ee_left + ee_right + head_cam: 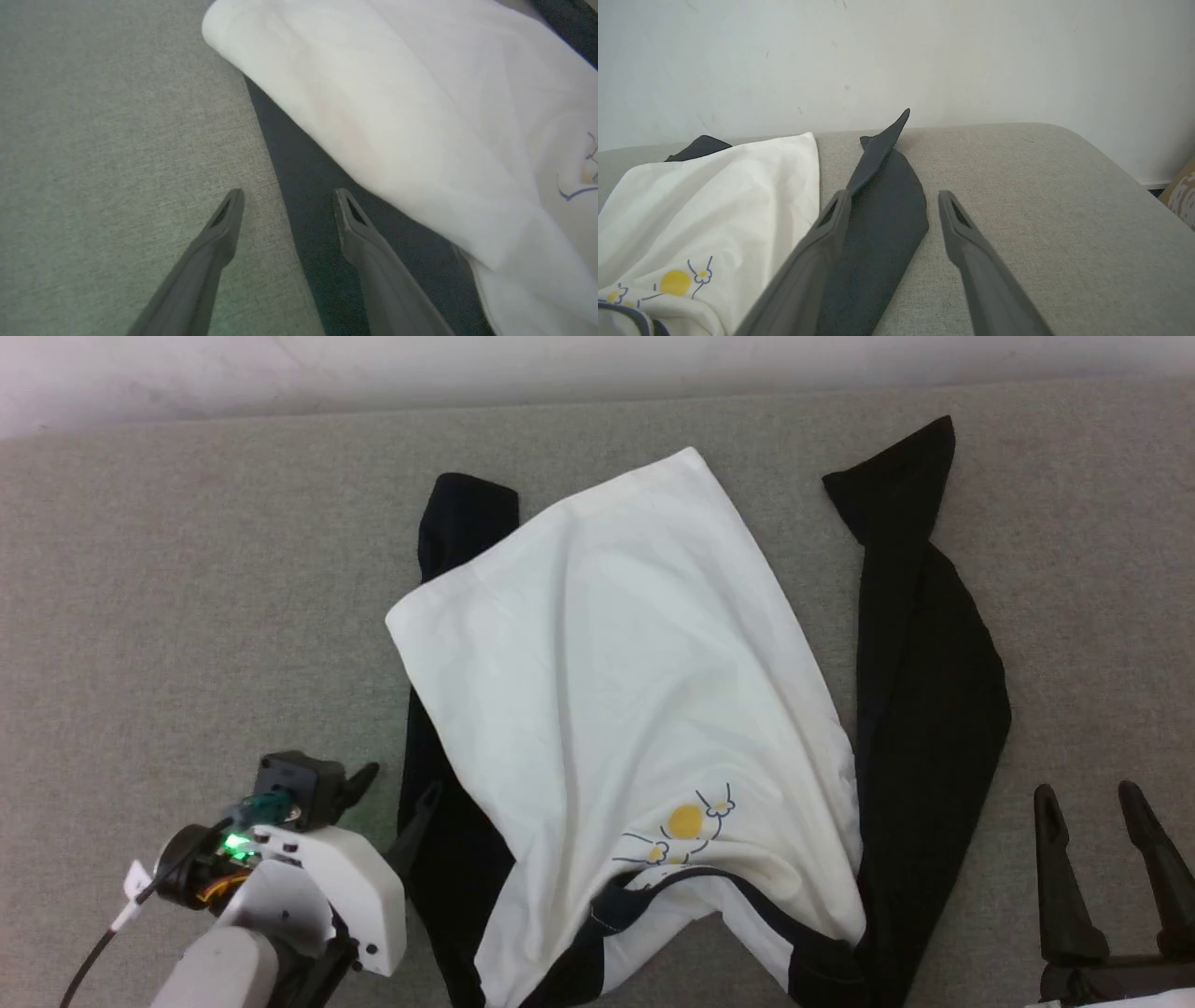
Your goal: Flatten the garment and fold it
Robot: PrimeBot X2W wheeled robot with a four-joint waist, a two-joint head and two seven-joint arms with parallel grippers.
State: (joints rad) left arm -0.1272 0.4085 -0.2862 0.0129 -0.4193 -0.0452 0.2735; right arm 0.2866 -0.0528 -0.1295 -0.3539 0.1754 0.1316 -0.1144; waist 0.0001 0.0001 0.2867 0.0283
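The garment (635,691) lies on the middle of the padded surface (187,569). The wall (560,364) stands behind the garment, beyond the surface's far edge. The left gripper (400,782) is at the garment's near left edge, one finger over the cloth and the other over bare surface just left of it. The right gripper (1088,793) is near the garment's near right side. The printed graphic (686,826) lies on the garment's near part.
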